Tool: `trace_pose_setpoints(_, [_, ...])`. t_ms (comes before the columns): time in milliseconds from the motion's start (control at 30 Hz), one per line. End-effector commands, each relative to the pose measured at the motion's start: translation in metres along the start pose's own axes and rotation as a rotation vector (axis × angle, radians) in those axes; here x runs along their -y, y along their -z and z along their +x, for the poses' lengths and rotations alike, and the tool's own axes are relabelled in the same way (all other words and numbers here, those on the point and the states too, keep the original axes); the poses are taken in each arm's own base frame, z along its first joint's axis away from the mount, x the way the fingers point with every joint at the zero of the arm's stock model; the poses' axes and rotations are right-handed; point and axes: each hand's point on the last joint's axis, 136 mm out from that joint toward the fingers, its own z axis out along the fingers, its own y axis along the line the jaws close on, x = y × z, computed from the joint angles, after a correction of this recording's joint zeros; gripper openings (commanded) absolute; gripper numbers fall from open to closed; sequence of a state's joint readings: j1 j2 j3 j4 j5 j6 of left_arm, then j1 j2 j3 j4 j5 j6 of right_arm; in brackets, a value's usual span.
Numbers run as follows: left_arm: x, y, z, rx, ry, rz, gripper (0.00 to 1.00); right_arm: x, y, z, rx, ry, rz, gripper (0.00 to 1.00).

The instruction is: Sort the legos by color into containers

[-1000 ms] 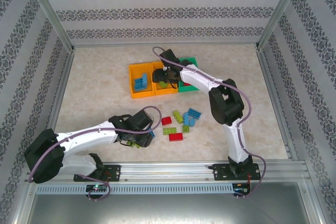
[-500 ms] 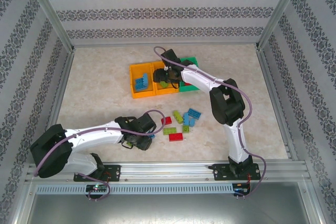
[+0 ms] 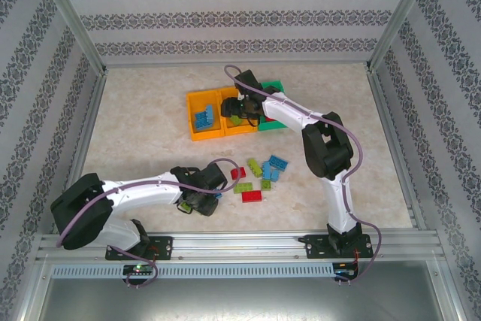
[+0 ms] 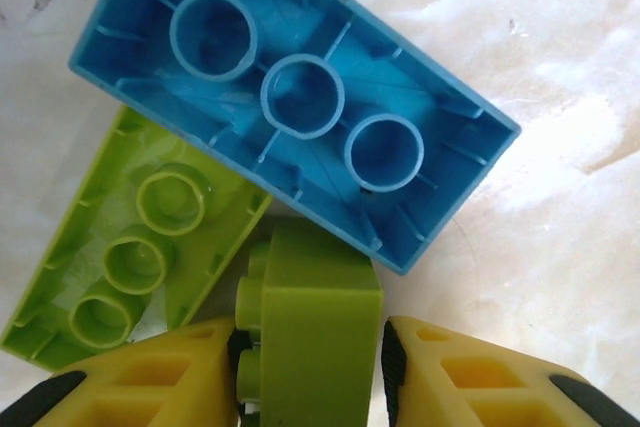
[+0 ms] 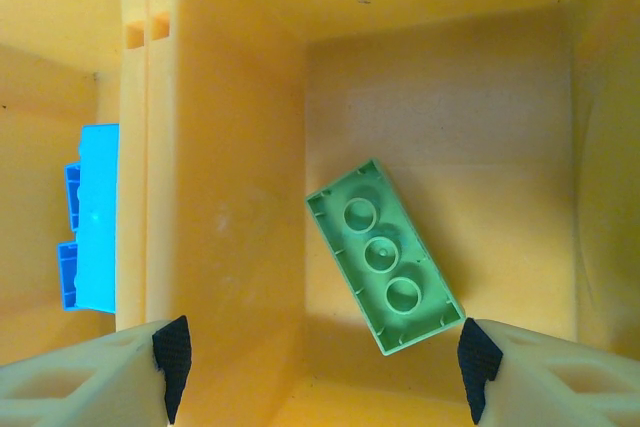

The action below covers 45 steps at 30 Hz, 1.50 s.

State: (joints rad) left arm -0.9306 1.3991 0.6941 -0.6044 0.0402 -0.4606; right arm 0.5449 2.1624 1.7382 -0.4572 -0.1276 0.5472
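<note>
One lime brick [image 4: 310,312] sits between the closing fingers of the left tool [image 4: 313,357] on the worktop [image 4: 560,147], likely due a lift to the middle bin [image 5: 240,147], where the right tool [image 5: 323,362] hovers, jaws apart, above a green brick [image 5: 385,257].

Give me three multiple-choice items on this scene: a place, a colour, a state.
1. The green brick under the right gripper lies: A in an orange bin; B on the table; C in the green bin.
2. The brick between the fingers of the left gripper is: A red; B blue; C lime green.
3. The right gripper's jaws are: A open; B shut; C shut on a brick.
A: orange walls surround it. C: the lime green brick sits between the pads. A: its fingertips stand wide apart.
</note>
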Motion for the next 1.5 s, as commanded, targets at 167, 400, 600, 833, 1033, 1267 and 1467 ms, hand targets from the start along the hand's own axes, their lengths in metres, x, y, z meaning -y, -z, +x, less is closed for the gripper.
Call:
trace_pose_setpoints(167, [0.002,0.01,-0.012,0.043,0.01,-0.025,0.24,-0.009,0.01,-0.001,-0.003,-0.027,-0.069,0.74])
trace_pose_setpoints(400, [-0.003,0.032,-0.027,0.113,0.016,-0.058,0.17,-0.026,0.037,-0.009,0.055,-0.031,-0.136,0.77])
trace_pose_setpoints(600, [-0.011,0.063,-0.044,0.171,-0.027,-0.122,0.18,-0.031,0.071,-0.011,0.124,-0.025,-0.171,0.78])
trace_pose_setpoints(833, [-0.018,0.102,-0.108,0.325,-0.037,-0.111,0.19,0.009,0.1,0.016,0.166,0.034,-0.044,0.8])
trace_pose_setpoints(1033, [-0.014,0.124,-0.189,0.455,-0.015,0.059,0.16,0.045,0.108,0.058,0.178,0.01,-0.004,0.8])
trace_pose_setpoints(1267, [-0.023,0.117,-0.27,0.479,0.031,0.174,0.14,0.071,0.117,0.092,0.191,0.039,0.034,0.8])
trace_pose_setpoints(1467, [-0.051,0.097,-0.325,0.48,0.137,0.209,0.13,0.06,0.121,0.113,0.151,0.158,-0.018,0.72])
